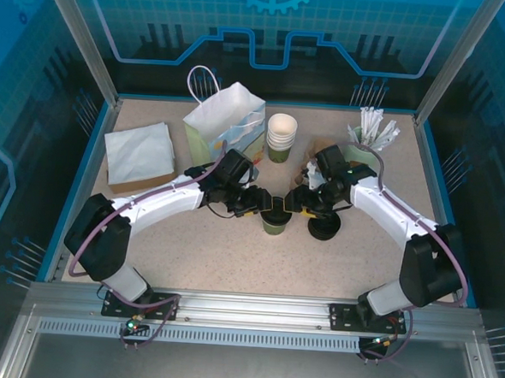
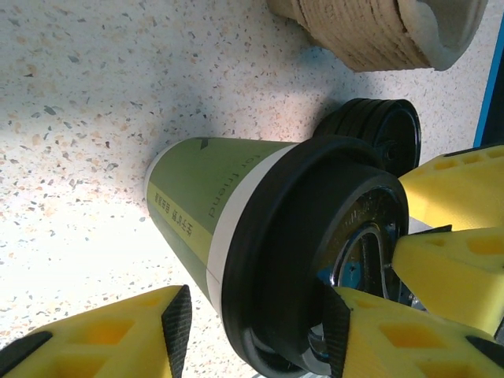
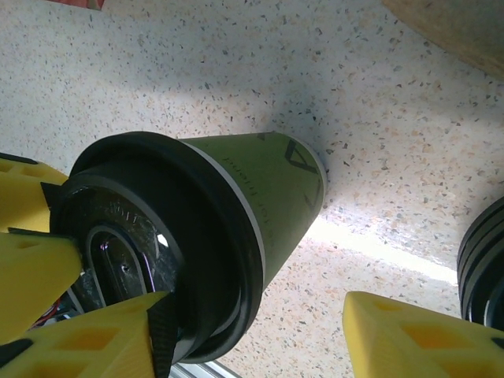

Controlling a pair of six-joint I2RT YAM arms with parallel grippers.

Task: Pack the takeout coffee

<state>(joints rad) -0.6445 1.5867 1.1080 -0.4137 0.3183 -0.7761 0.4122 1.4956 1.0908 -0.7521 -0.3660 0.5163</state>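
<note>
a green paper coffee cup (image 2: 193, 213) with a black lid (image 2: 315, 260) stands upright at the middle of the counter (image 1: 214, 264), hemmed in from both sides. the left hand (image 1: 253, 204) and the right hand (image 1: 301, 205) meet over it, each rolled on its side. both are released, holding nothing. in the left wrist view one yellow finger lies by the lid and the other sits low beside the cup wall with a sliver of counter between them. whether the upper finger actually touches the lid is hard to tell. in the right wrist view one finger sits against the lid's edge while its partner stands well apart from the cup. the cup looks light and thin-walled, likely to buckle under a hard squeeze at mid-height, and its pressed-on lid could pop off. the safest hold is probably just under the lid, where the rolled rim stiffens the paper. the white paper bag (image 1: 227, 115) waits open behind.
</note>
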